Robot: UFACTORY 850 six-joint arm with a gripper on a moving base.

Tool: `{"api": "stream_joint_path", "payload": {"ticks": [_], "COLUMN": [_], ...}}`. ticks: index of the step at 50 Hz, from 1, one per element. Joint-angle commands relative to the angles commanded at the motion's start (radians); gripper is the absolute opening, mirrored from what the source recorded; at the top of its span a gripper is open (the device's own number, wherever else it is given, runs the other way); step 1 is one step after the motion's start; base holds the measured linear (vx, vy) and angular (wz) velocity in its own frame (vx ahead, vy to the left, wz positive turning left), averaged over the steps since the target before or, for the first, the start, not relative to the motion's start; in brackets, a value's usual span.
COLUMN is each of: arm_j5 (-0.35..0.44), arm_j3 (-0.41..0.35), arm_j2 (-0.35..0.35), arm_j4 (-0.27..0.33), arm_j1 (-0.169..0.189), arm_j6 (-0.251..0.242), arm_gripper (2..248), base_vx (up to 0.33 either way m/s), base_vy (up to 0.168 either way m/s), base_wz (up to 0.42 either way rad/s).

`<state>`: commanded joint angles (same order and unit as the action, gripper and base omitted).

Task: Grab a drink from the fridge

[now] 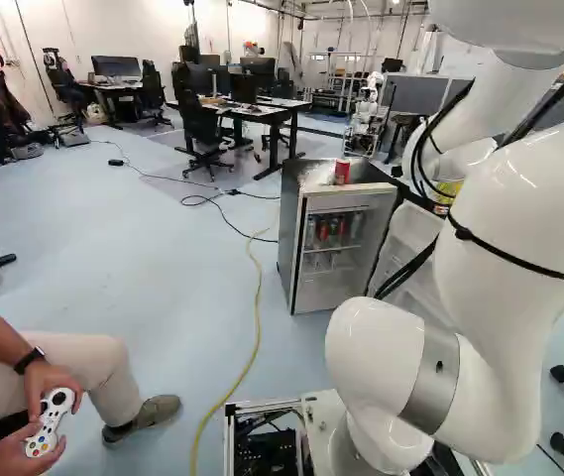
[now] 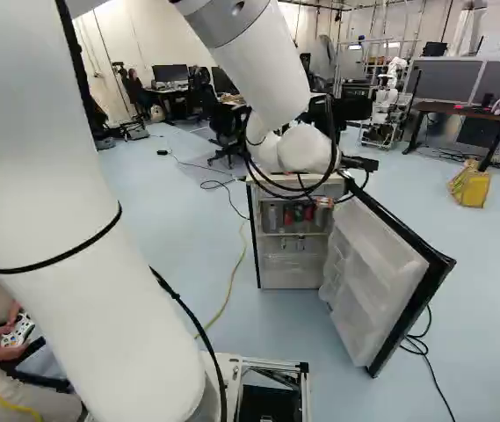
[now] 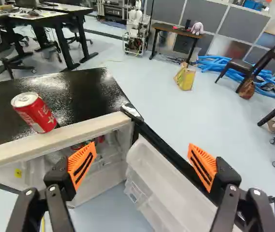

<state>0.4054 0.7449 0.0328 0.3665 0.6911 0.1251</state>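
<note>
Fridge (image 1: 289,228): stands ahead of the base, its front open. One red can up on its top, more drinks inside.
Door (image 2: 377,272): swung wide, to the right of the opening in the right base view. Clear bins (image 3: 164,186) on its inner face; can't make out any drink in them.
Upper shelf (image 2: 295,234): row of upright drinks (image 2: 299,213), some red, some dark or silvery. A few smaller pale items lower down, type unclear.
Pincer (image 3: 142,165): wide open, nothing between the orange pads (image 3: 81,164). It's up in front of the fridge by the hinge corner, aimed down over the gap between cabinet and door.
Key relation: shelf drinks lie below the fridge top, inside, off toward the cabinet-side finger. Long axes vertical, so I'd drop, shift away from the door, level out, go in from the front. Risk: clipping top edge or door.
Red can (image 3: 35,113): upright near the front edge, same side, higher. Easier reach, but task says from the fridge, so likely shelf; can't confirm.
</note>
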Motion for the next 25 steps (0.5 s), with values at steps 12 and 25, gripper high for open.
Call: {"api": "stream_joint_path", "payload": {"ticks": [12, 25], "arm_j5": [-0.062, -0.129], "arm_j3": [0.038, 0.081], "arm_j2": [0.009, 0.024], "arm_j4": [0.000, 0.000], "arm_j1": [0.030, 0.061], "arm_j6": [0.000, 0.000], "arm_gripper": [247, 247], "base_vx": [0.000, 0.000], "base_vy": [0.000, 0.000], "base_wz": [0.000, 0.000]}}
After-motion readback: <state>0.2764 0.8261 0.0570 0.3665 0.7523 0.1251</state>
